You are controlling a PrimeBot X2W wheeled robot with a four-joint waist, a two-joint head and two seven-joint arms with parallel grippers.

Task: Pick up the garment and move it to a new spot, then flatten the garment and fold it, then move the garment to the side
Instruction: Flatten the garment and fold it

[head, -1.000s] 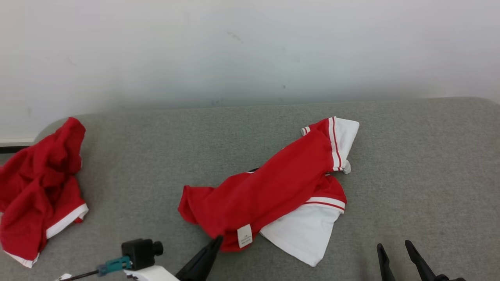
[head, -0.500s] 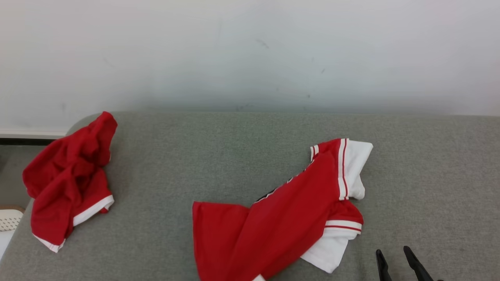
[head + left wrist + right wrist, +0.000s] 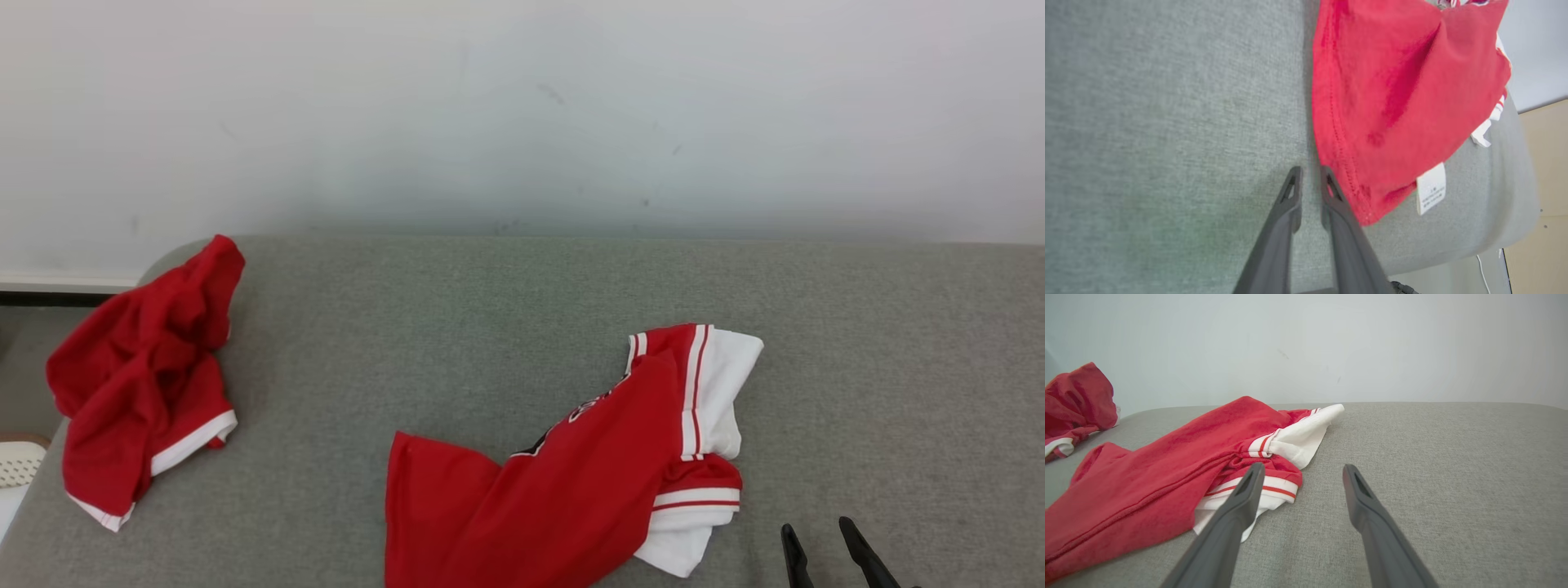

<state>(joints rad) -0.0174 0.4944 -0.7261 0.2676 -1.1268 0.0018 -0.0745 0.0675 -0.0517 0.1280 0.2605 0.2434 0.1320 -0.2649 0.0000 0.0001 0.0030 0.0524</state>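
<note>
The red garment with white sleeves (image 3: pixel 571 506) lies crumpled on the grey padded surface (image 3: pixel 490 327), its lower part running off the head view's bottom edge. In the left wrist view, my left gripper (image 3: pixel 1310 171) rests on the grey surface right beside the garment's stitched hem (image 3: pixel 1337 163). Its fingers stand only a narrow gap apart, with nothing between them. A white label (image 3: pixel 1431 188) hangs at the garment's corner. My right gripper (image 3: pixel 816 535) is open to the right of the garment (image 3: pixel 1167 469), its left finger (image 3: pixel 1249 486) over the striped sleeve, holding nothing.
A second red garment with white trim (image 3: pixel 139 384) is bunched at the surface's far left corner. A white wall rises behind. A white perforated object (image 3: pixel 16 461) sits past the left edge. The surface's rounded edge and beige floor (image 3: pixel 1543 163) lie close to the garment's corner.
The head camera tilted after the first frame. The garment slid toward me, its red body spreading at the near edge. My left gripper left the head view.
</note>
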